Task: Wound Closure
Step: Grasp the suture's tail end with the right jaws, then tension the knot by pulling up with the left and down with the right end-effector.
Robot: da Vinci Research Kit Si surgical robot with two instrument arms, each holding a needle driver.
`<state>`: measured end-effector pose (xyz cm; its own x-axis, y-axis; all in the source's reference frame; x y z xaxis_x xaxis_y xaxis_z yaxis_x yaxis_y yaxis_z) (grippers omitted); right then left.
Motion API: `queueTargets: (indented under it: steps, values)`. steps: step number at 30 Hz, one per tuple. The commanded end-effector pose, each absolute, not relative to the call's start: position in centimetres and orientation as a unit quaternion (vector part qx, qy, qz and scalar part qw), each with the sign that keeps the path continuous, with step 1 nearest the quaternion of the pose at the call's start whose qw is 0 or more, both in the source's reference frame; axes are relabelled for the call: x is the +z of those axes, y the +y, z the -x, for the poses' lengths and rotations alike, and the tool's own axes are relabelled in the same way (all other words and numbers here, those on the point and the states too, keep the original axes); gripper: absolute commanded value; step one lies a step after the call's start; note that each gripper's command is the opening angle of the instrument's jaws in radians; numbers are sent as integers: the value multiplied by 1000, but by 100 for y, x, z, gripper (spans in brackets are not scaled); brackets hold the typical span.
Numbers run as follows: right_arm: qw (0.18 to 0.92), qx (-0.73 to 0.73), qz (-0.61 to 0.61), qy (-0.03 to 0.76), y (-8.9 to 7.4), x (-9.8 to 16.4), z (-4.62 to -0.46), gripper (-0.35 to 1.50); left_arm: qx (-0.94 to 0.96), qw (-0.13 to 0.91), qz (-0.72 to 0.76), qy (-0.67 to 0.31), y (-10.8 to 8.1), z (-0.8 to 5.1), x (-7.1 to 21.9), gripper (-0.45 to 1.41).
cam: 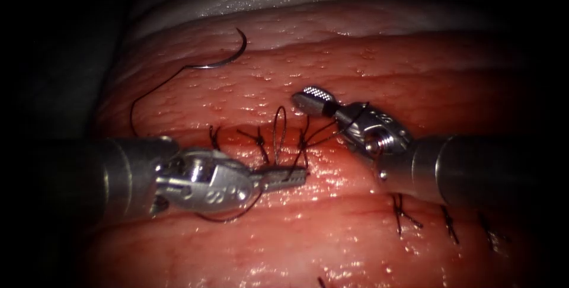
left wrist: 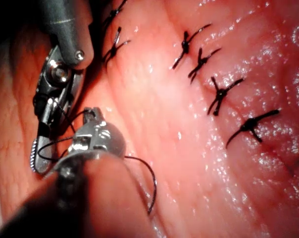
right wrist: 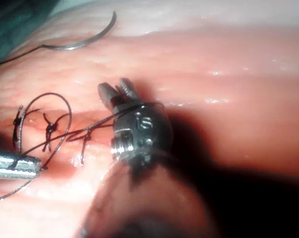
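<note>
Meanwhile the left hand (cam: 294, 175) clenches thin thread (cam: 280, 134), the right hand (cam: 312, 98) gapes empty, curved steel needle (cam: 228, 57) loose on glistening tissue (cam: 332, 234).

Endoscope view: light concentrates on the glistening pink-red tissue (cam: 332, 205) and falls to black around it. Specular glare marks its wet surface below the steel left tool (cam: 284, 176). Right wrist view: the grey metal right tool (right wrist: 117, 91) casts a dark shadow beside itself; its near shaft is out of focus.
</note>
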<state>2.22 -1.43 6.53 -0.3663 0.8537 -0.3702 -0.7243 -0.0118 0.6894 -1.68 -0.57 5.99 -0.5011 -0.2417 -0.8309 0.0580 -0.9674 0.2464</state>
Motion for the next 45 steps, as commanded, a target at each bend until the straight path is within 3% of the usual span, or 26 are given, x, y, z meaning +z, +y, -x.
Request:
queueTargets:
  steps: [1,26,45]
  values:
    - [550,710,-69,435,-142,654,-229,-35,-861,87,-492,-93,-56,173,605,-45]
    - [567,653,11,502,-162,600,-220,-35,-889,1,-456,-46,70,112,660,-45]
    - [587,628,-1,511,-212,592,-226,-35,-894,-100,-436,-24,232,123,791,-45]
